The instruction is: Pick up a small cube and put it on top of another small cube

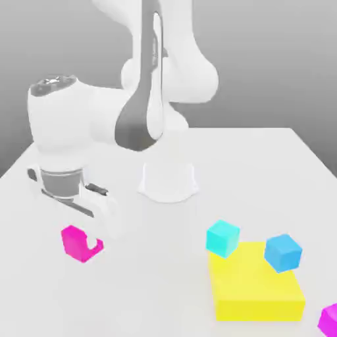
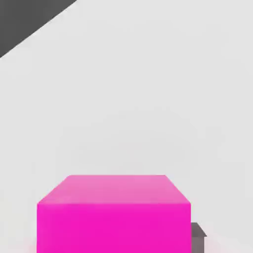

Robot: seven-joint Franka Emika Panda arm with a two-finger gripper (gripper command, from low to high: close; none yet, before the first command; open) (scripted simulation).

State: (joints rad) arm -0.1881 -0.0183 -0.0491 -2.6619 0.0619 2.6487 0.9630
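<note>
While clenched on the pink cube (image 1: 77,242), end effector (image 1: 92,245): judged light, rigid, smooth-faced; best pinched on opposite flat sides, left of yellow block (image 1: 258,289).

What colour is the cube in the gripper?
Hot pink: the small cube, clearest in the hand view.

Bright, even, diffuse light w/ no glare. Exterior view: white counter (image 1: 164,283) nearly blown out, backdrop fades to grey; shadows very faint, soft pale patch under yellow block (image 1: 257,286). Edges slightly soft, no distortion. Hand view: pink cube (image 2: 113,215) flat-lit, top face lighter, dark corner beyond counter.
</note>
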